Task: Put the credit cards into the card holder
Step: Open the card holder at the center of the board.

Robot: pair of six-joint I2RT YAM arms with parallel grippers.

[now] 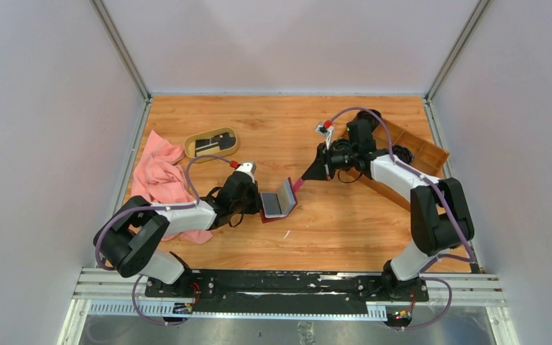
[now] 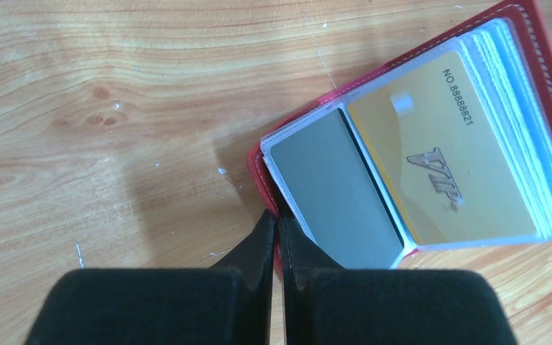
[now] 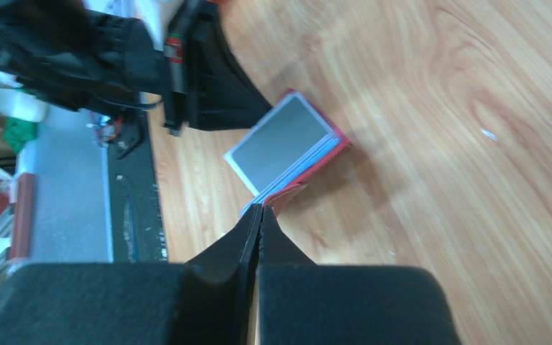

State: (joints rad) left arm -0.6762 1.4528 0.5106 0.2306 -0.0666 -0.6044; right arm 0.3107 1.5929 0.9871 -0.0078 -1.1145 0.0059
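Far left of the card holder (image 1: 279,201), a pink cloth (image 1: 159,180) lies crumpled on the table (image 1: 330,230). Up-left of the holder, an oval tan dish (image 1: 212,142) holds a black card (image 1: 208,144) with something pale beside it, too small to make out. The left gripper (image 2: 278,217) meets the holder's left edge, its jaws pressed together on the rim of the red cover. The holder stands open mid-table with its leaves fanned up.

In the left wrist view, the holder's clear sleeves show a grey pocket (image 2: 334,194). Right of that is a gold card (image 2: 438,158) printed "NO.88888821" and "VIP". The sleeves behind it are stacked edge-on, so their contents cannot be read, and the frame cuts off the holder's right side.

Just up-right of the holder, the right gripper (image 3: 260,210) is pinched narrow on the red flap and holds it raised. Far right of the holder, a wooden tray (image 1: 420,154) sits partly hidden behind the right arm, and its contents cannot be seen.
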